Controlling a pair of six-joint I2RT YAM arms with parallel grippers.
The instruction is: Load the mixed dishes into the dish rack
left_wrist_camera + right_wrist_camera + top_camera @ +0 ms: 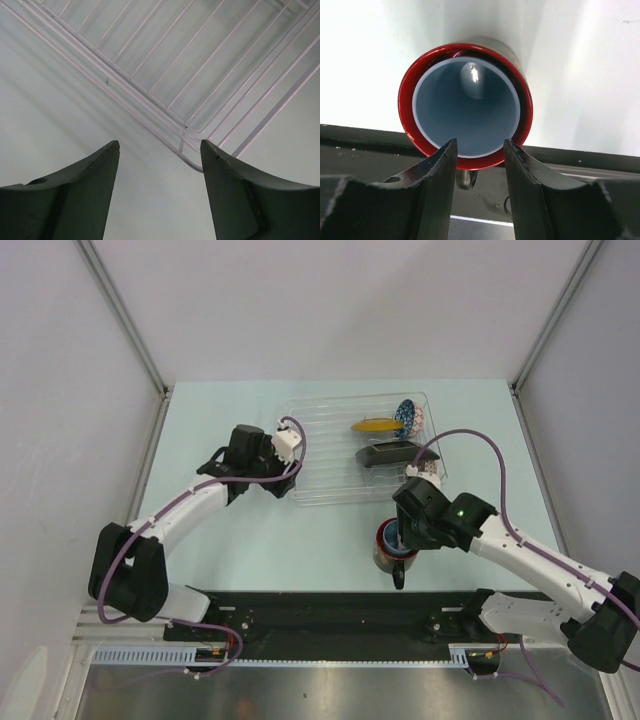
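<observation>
The clear dish rack (330,455) lies at mid-table. In its right half are a small yellow plate (375,425), a blue-white patterned bowl (407,417) and a black square plate (390,453). Near the front edge stands a dark mug with a red lining (404,107), its handle towards the arm bases. A light blue cup (465,115) sits nested inside it. My right gripper (478,147) hovers open over the mug's near rim (395,552), holding nothing. My left gripper (160,150) is open and empty above the table, by the rack's near left corner (192,162).
A black rail (330,615) with the arm bases runs along the near edge, just in front of the mug. White walls with metal posts close in the table on the left, right and back. The rack's left half (320,440) holds no dishes.
</observation>
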